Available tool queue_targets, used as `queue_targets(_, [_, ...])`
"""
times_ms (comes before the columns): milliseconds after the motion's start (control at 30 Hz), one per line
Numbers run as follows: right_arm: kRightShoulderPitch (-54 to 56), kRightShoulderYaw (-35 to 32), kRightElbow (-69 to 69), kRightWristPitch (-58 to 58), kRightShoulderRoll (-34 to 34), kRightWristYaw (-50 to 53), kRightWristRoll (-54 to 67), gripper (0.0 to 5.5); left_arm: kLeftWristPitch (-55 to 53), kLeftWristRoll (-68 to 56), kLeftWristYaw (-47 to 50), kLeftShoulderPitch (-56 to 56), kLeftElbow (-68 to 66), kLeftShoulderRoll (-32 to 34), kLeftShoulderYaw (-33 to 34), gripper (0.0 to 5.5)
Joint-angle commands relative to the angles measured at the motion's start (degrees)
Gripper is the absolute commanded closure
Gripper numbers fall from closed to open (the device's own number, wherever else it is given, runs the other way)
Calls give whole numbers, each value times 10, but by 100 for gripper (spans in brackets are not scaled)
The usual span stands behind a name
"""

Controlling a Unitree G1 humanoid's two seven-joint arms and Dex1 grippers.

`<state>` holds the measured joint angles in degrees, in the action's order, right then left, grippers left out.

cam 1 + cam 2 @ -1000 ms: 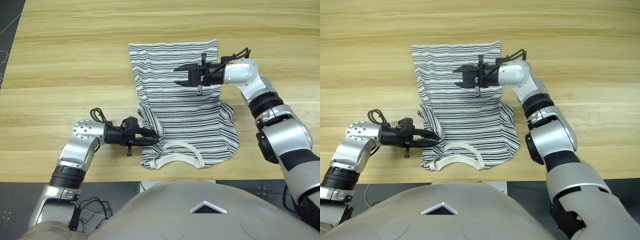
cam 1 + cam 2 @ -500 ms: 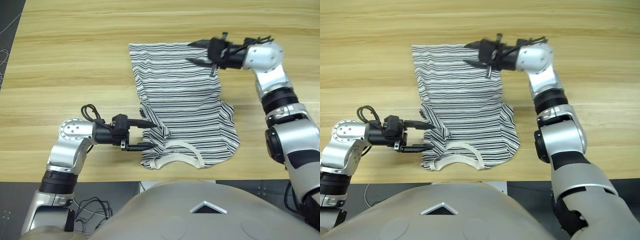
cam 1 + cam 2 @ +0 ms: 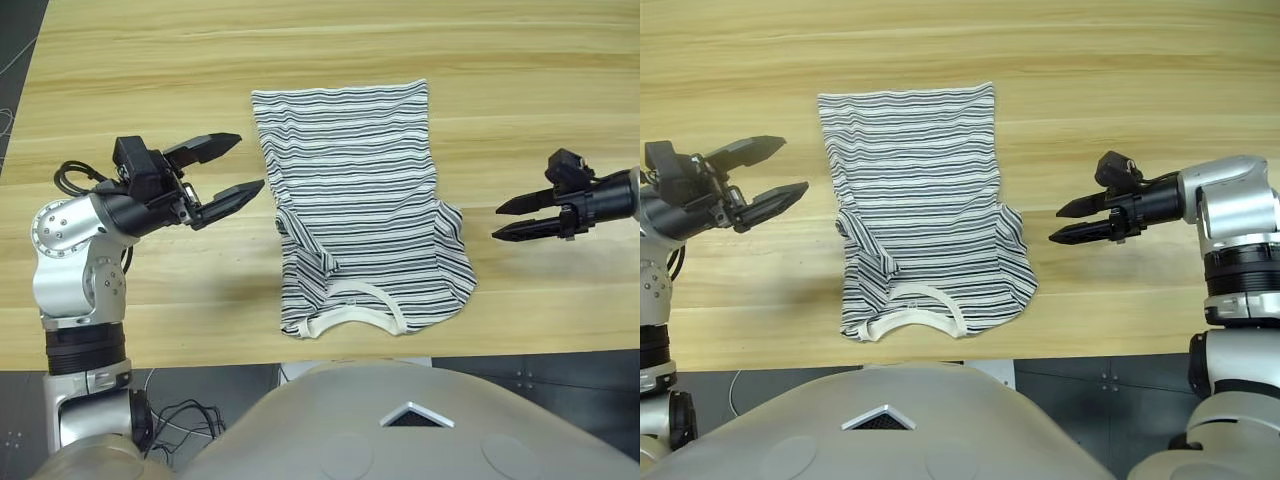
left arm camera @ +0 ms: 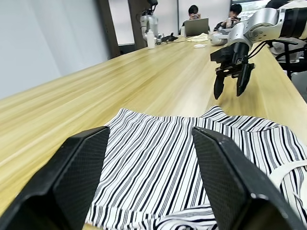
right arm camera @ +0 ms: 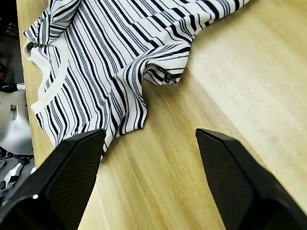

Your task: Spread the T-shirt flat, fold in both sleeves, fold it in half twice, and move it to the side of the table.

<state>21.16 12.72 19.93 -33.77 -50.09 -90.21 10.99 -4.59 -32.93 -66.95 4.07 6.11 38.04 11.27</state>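
The left end effector [image 3: 250,161] is wide open and grips nothing, its two black fingers [image 3: 205,146] spread in a broad V. It hangs over bare wood to the left of the garment, apart from it, with the tips aimed toward the upper part of the shirt's left edge.

The right end effector [image 3: 496,224] is also open and empty, though its fingers stand closer together. It sits well to the right of the cloth, level with the shirt's right sleeve, tips turned toward it without touching. In the left wrist view it appears across the fabric, fingers pointing down at the wood.

Between the two lies the black-and-white striped T-shirt [image 3: 360,190], stretched lengthwise on the light wooden tabletop [image 3: 150,60]. Its straight hem is on the far side and its white ribbed neckband [image 3: 375,289] is nearest the robot, close to the front edge. The body lies mostly flat, with shallow ripples.

The left sleeve [image 3: 305,245] is turned in over the body and bunched into a narrow diagonal ridge. The right sleeve [image 3: 455,225] bulges out past the side seam; in the right wrist view its edge curls up off the wood in soft folds.
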Motion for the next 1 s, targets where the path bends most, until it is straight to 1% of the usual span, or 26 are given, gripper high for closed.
queue_targets(33, [-22,8,2,-5,13,24,-1,204,-8,1,13,5,18,-1,4,229])
queue_targets(133, [-25,13,32,4,45,56,-7,204,-8,4,17,8,20,-3,-1,229])
queue_targets(233, [-30,20,46,7,60,67,-9,204,-8,6,18,11,23,-4,-2,229])
queue_targets(467, [-53,32,31,3,73,63,0,204,-2,14,20,18,24,-8,-8,229])
queue_targets(600, [-67,44,14,0,64,51,5,204,-2,12,18,18,25,-9,-6,229])
queue_targets(733, [-71,51,12,4,61,55,4,284,2,16,19,19,24,-14,-11,229])
queue_targets(767, [-71,50,13,5,62,57,3,313,4,18,19,19,22,-14,-12,229])
queue_targets(1000, [-57,47,34,10,69,72,2,450,10,23,17,20,16,-19,-14,229])
